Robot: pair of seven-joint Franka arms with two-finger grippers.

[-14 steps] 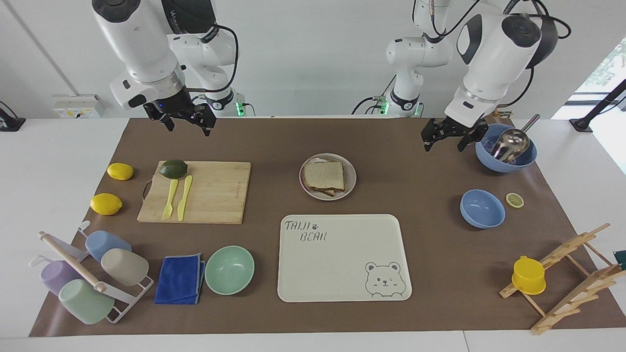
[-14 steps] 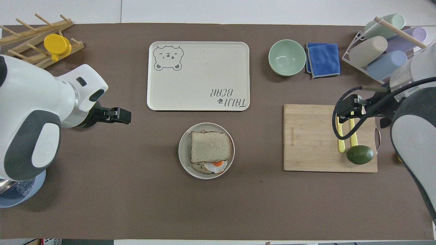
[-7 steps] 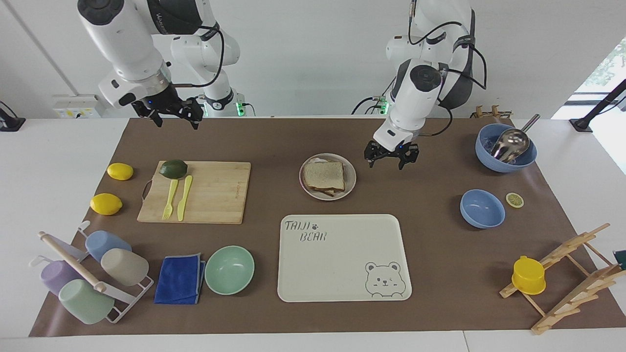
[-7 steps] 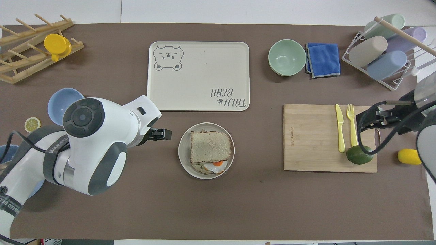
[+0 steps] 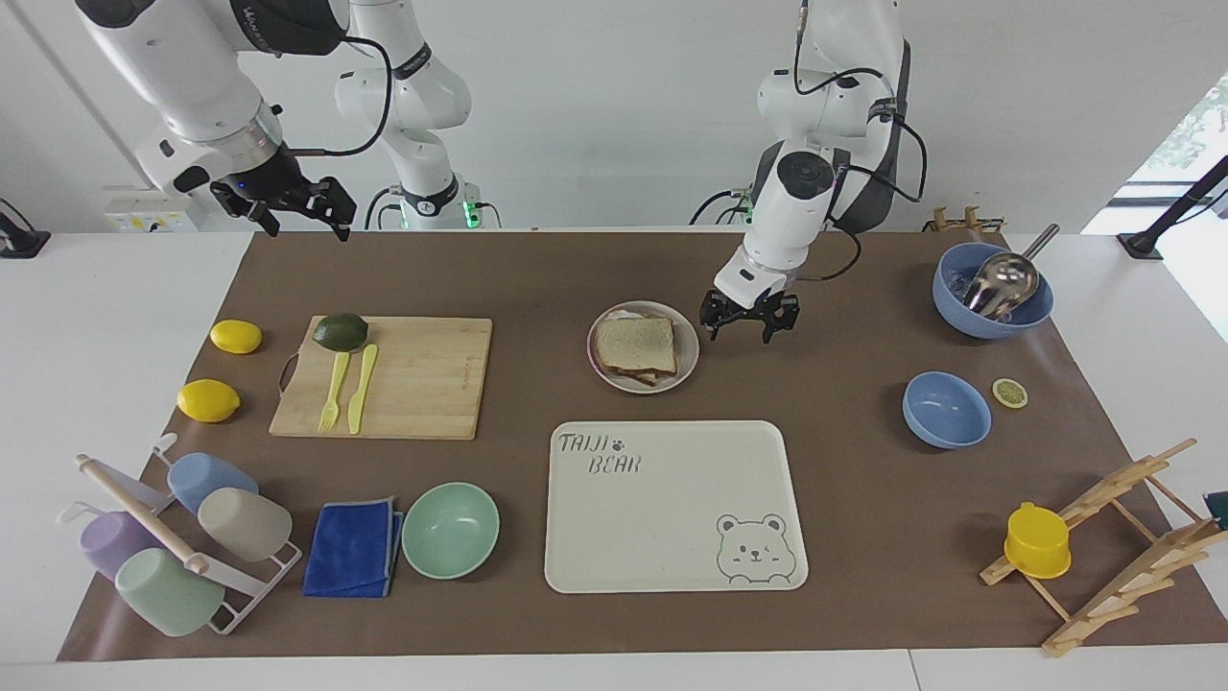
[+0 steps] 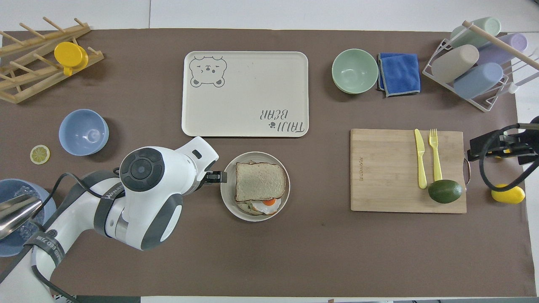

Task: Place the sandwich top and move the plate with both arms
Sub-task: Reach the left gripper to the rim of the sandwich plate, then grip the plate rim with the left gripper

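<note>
Right tool (image 5: 294,213) open, raised above the tabletop (image 5: 537,278) edge by the board (image 5: 403,376), sandwich top (image 5: 635,344) on the plate (image 5: 687,357), left tool (image 5: 746,323) open just beside its rim, bare tabletop around.

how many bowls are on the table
3. A green bowl beside the blue cloth; a small blue bowl beside the lemon slice; a bigger blue bowl holding a metal scoop, nearest the robots.

tray (image 5: 672,509): "TAIJI BEAR" with paw mark and bear face | cutting board (image 5: 384,376): small brand mark, unreadable | arms: lettering, unreadable
</note>
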